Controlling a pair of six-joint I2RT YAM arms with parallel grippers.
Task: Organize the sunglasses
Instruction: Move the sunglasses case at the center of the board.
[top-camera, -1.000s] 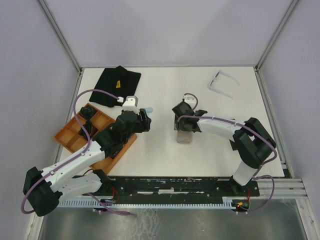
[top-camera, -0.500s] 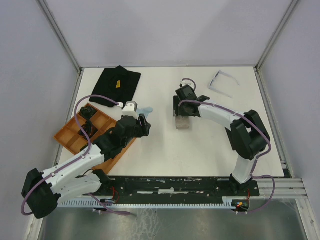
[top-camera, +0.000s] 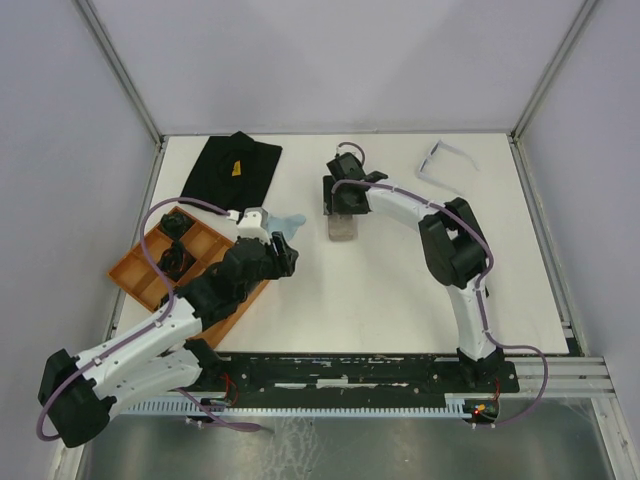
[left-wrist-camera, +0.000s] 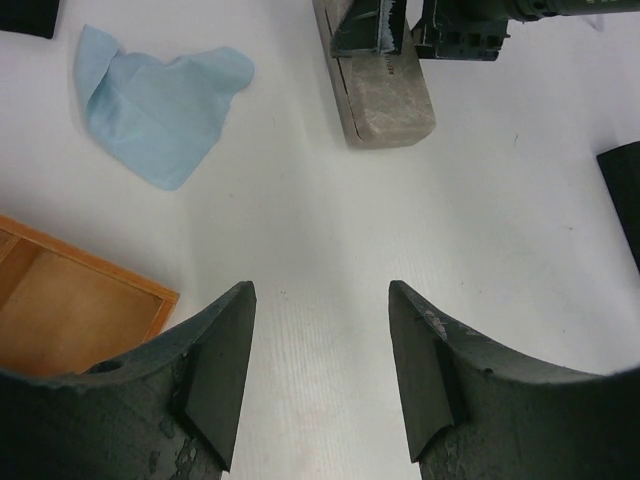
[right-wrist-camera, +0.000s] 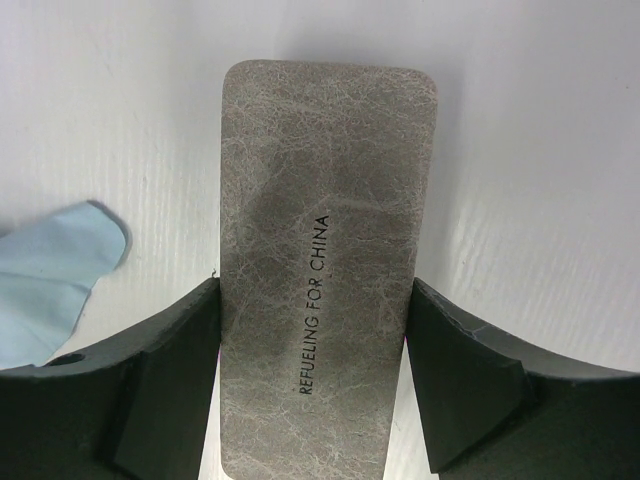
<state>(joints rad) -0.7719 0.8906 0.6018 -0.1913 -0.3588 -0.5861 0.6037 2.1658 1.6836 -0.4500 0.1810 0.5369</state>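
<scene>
The pale lavender-framed sunglasses (top-camera: 445, 158) lie unfolded at the far right of the table, away from both arms. My right gripper (right-wrist-camera: 312, 290) is shut on a grey oblong case (right-wrist-camera: 325, 200), its fingers pressed against both long sides; from above, the right gripper (top-camera: 343, 196) and the case (top-camera: 342, 226) sit at the far middle. My left gripper (left-wrist-camera: 320, 300) hangs open and empty over bare table, beside the orange tray in the top view (top-camera: 281, 256). Dark items lie in the tray's compartments, too small to identify.
An orange compartment tray (top-camera: 140, 280) sits at the left. A black folded cloth bag (top-camera: 235, 170) lies at the far left. A light blue cloth (left-wrist-camera: 160, 105) is crumpled between the tray and the grey case (left-wrist-camera: 385, 100).
My right gripper has carried the grey case away from me and to the left. The left arm has drawn back slightly toward the tray, still open.
</scene>
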